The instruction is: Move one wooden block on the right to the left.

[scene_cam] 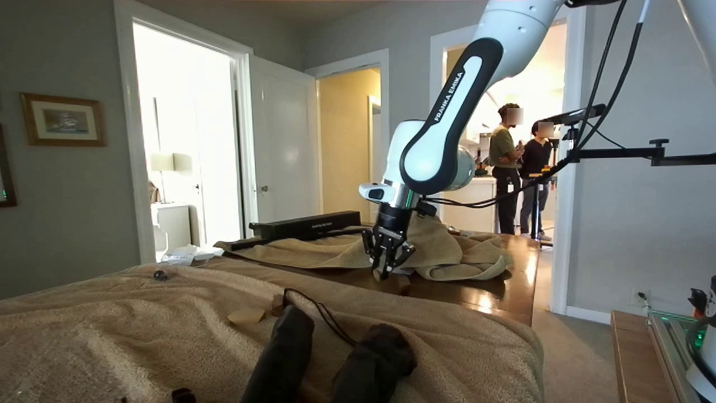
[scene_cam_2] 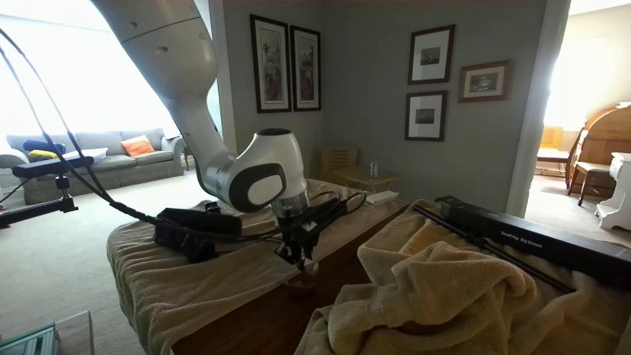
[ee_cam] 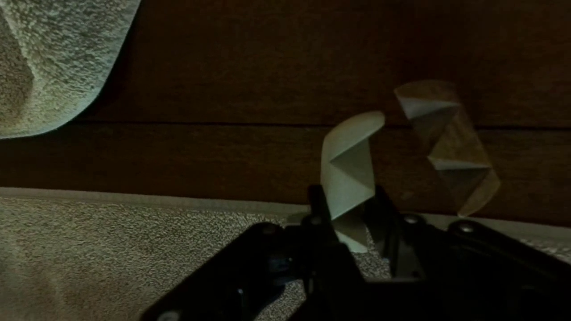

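Observation:
A pale, faceted wooden block (ee_cam: 350, 174) is held between the fingers of my gripper (ee_cam: 347, 191), which touch it on both sides. In both exterior views my gripper (scene_cam: 387, 262) (scene_cam_2: 298, 254) points down over the dark wooden strip of table, with the held block (scene_cam: 380, 272) (scene_cam_2: 312, 267) at its tips, seemingly above the surface. A second, browner faceted block (ee_cam: 461, 142) lies on the dark wood, right of the held one in the wrist view and apart from it. It also shows in both exterior views (scene_cam: 403, 284) (scene_cam_2: 299, 286), small and dim.
Tan and brown wood-like pieces (scene_cam: 246, 316) lie on the near towel (scene_cam: 168, 324) beside black padded objects (scene_cam: 288, 352). A crumpled towel (scene_cam_2: 434, 281) borders the strip across from it. A long black box (scene_cam_2: 532, 234) lies behind that towel.

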Action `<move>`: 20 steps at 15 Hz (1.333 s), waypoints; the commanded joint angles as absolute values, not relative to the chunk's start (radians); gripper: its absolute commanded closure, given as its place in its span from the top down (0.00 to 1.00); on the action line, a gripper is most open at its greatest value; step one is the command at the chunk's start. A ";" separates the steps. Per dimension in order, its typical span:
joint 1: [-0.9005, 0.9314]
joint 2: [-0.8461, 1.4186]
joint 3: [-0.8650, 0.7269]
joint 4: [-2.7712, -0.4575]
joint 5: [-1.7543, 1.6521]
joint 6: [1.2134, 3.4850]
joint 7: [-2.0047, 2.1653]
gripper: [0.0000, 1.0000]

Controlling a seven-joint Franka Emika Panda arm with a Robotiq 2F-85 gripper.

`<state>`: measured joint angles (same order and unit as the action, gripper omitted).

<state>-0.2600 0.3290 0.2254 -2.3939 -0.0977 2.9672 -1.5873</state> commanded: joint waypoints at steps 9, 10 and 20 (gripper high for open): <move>-0.275 0.240 0.226 -2.465 -0.074 2.885 -1.854 0.07; -0.276 0.238 0.229 -2.467 -0.065 2.878 -1.871 0.07; -0.286 0.209 0.255 -2.468 0.047 2.856 -1.975 0.92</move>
<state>-0.2719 0.2641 0.2344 -2.4475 -0.0285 2.8917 -1.9174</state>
